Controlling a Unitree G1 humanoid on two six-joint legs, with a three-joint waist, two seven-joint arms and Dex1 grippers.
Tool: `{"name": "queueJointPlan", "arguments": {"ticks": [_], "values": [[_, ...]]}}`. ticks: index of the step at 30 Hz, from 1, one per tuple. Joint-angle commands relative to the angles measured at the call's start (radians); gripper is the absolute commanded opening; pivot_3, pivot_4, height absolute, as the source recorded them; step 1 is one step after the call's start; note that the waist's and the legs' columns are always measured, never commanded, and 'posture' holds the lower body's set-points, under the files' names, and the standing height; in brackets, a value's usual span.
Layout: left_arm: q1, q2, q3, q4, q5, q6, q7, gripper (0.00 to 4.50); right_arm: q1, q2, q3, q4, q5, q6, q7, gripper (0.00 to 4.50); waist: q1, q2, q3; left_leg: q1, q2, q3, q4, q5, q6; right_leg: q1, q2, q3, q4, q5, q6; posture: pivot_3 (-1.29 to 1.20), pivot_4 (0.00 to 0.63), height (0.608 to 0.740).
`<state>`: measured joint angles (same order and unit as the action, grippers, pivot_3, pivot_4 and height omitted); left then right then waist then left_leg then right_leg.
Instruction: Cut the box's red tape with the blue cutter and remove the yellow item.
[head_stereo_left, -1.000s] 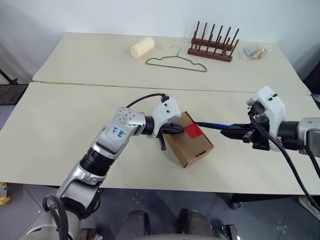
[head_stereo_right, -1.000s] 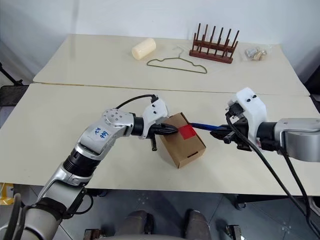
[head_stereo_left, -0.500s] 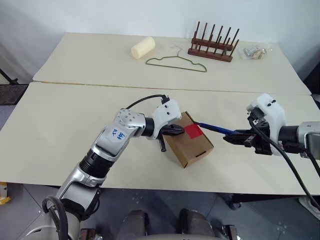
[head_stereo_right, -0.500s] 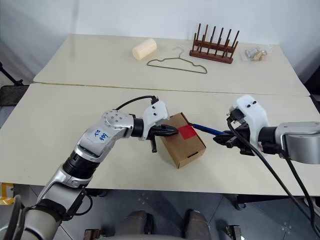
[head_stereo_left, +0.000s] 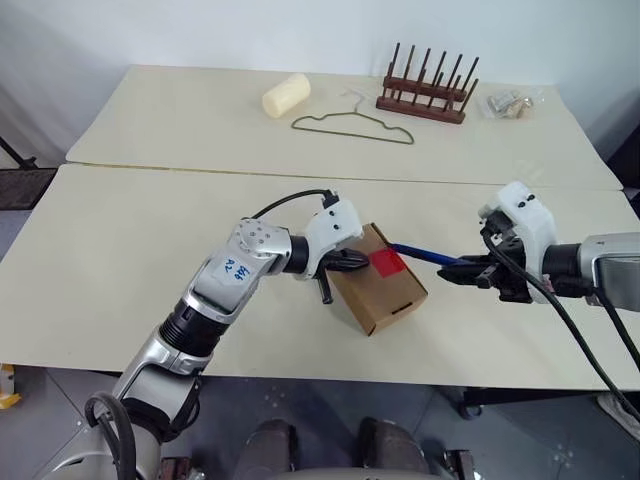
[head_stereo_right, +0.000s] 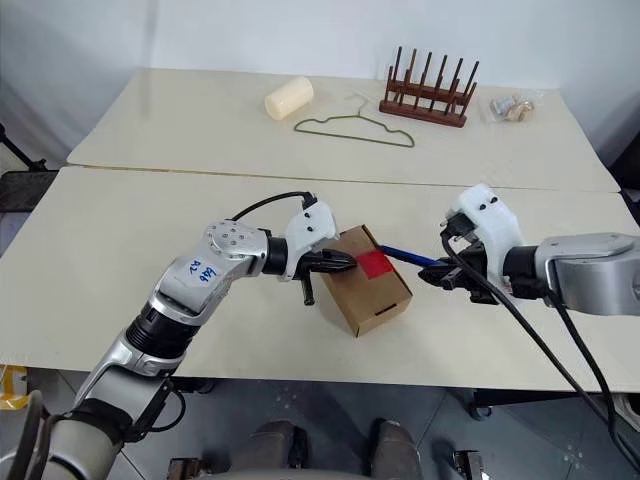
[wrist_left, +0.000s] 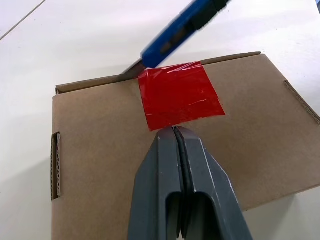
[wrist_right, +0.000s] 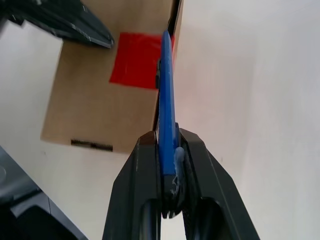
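The brown box (head_stereo_left: 385, 290) lies closed near the table's front, a red tape (head_stereo_left: 388, 263) square across its flap edge. My left gripper (head_stereo_left: 362, 262) is shut, its tips pressing on the box top just beside the tape (wrist_left: 179, 95). My right gripper (head_stereo_left: 455, 270) is shut on the blue cutter (head_stereo_left: 425, 254), whose tip rests at the tape's far edge along the flap seam (wrist_left: 134, 68). In the right wrist view the cutter (wrist_right: 166, 105) runs from the fingers to the tape (wrist_right: 136, 61). The yellow item is on the floor at the left.
On the far table lie a cream cylinder roll (head_stereo_left: 285, 93), a wire hanger (head_stereo_left: 352, 123), a wooden peg rack (head_stereo_left: 424, 92) and a small clear bag (head_stereo_left: 508, 101). A seam (head_stereo_left: 200, 170) runs between the two tables.
My right arm has shifted slightly, and the cutter's tip stays at the tape's edge. The left gripper and the box have not moved.
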<state>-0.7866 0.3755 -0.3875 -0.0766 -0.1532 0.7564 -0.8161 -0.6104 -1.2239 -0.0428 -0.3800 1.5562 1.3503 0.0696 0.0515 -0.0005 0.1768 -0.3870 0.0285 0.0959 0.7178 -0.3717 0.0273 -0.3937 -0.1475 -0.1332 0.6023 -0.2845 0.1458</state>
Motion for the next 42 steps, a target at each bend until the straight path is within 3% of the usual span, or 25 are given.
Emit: {"name": "queueJointPlan", "arguments": {"ticks": [1, 25, 30, 42], "values": [[0.055, 0.006, -0.065, 0.027, 0.022, 0.051, -0.005, 0.00, -0.040, -0.025, 0.003, 0.011, -0.013, 0.046, 0.052, 0.15, 0.000, 0.000, 0.000, 0.000, 0.000, 0.000, 0.000, 0.000, 0.000, 0.000, 0.000, 0.000, 0.000, 0.000, 0.000, 0.00, 0.150, 0.740], [0.072, 0.000, -0.053, 0.018, 0.017, 0.057, 0.010, 0.00, 0.005, -0.160, -0.060, -0.023, -0.243, 0.182, 0.424, 0.15, 0.002, 0.000, 0.000, 0.000, 0.000, -0.001, 0.000, 0.000, 0.000, 0.000, 0.000, 0.000, 0.000, 0.000, 0.000, 0.00, 0.150, 0.740], [0.077, 0.003, -0.052, 0.021, 0.018, 0.052, 0.008, 0.00, 0.062, -0.224, -0.120, -0.041, -0.261, 0.179, 0.512, 0.15, 0.002, 0.000, 0.000, 0.000, 0.000, -0.002, 0.000, 0.000, 0.000, 0.000, 0.000, 0.000, 0.000, 0.000, 0.000, 0.00, 0.150, 0.740], [0.058, 0.002, -0.050, 0.048, 0.023, 0.032, -0.002, 0.00, 0.133, -0.187, -0.302, 0.019, -0.237, 0.187, 0.539, 0.15, 0.002, 0.000, 0.000, 0.000, 0.000, -0.003, 0.001, 0.000, 0.000, 0.000, 0.000, 0.001, 0.000, 0.000, 0.000, 0.00, 0.150, 0.740]]}}
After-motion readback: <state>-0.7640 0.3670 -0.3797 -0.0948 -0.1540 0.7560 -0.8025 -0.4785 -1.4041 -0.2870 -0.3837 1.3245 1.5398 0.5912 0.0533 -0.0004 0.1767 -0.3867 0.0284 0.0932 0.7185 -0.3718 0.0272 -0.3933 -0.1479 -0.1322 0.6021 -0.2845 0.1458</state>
